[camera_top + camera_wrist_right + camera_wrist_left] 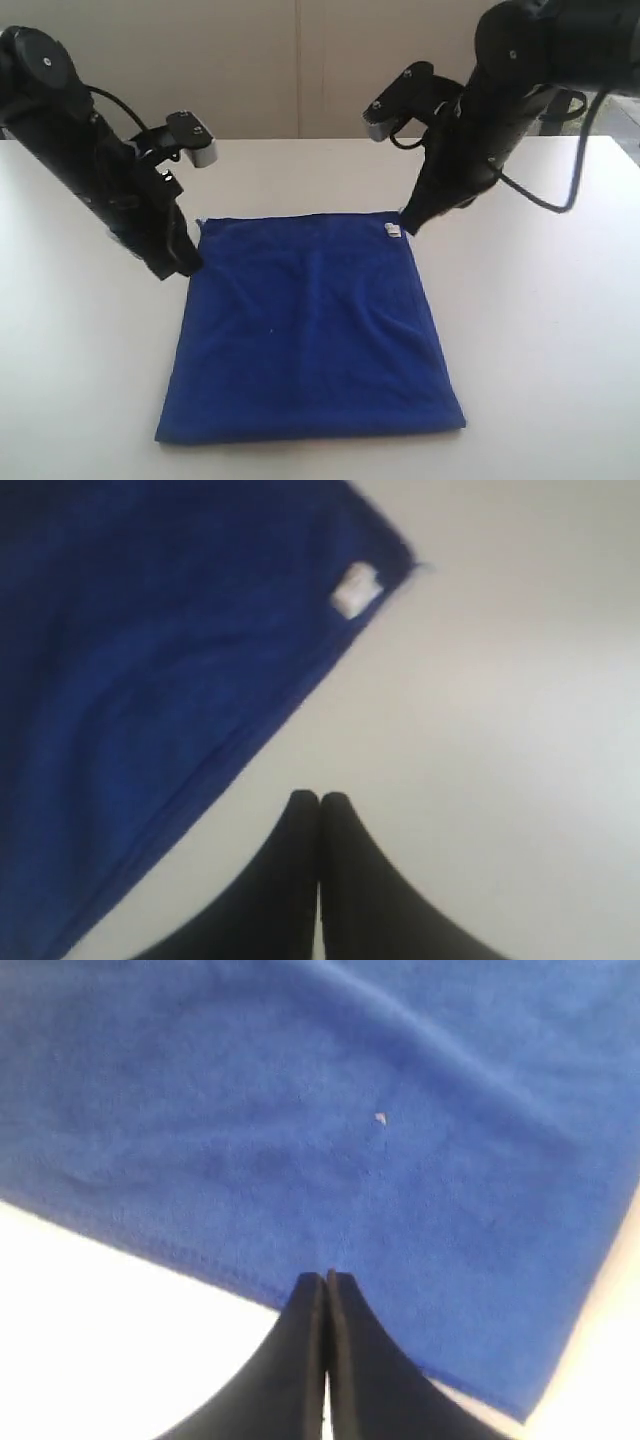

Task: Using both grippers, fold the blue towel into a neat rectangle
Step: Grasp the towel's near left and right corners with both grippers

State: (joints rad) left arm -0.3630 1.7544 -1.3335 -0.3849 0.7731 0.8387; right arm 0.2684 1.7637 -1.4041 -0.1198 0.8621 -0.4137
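Observation:
The blue towel (310,325) lies flat on the white table, roughly square, with soft creases. A small white tag (354,588) sits at its far right corner. My left gripper (185,268) hangs at the towel's left edge near the far left corner. Its jaws are shut, and in the left wrist view the left gripper (326,1278) has its tips just over the hem of the towel (330,1110), with nothing seen between them. My right gripper (408,228) is beside the far right corner. The right gripper (319,797) is shut over bare table, apart from the towel (150,680).
The white table (540,300) spreads on all sides of the towel. Its far edge meets a pale wall (300,60) behind both arms. A speck of lint (380,1117) lies on the cloth.

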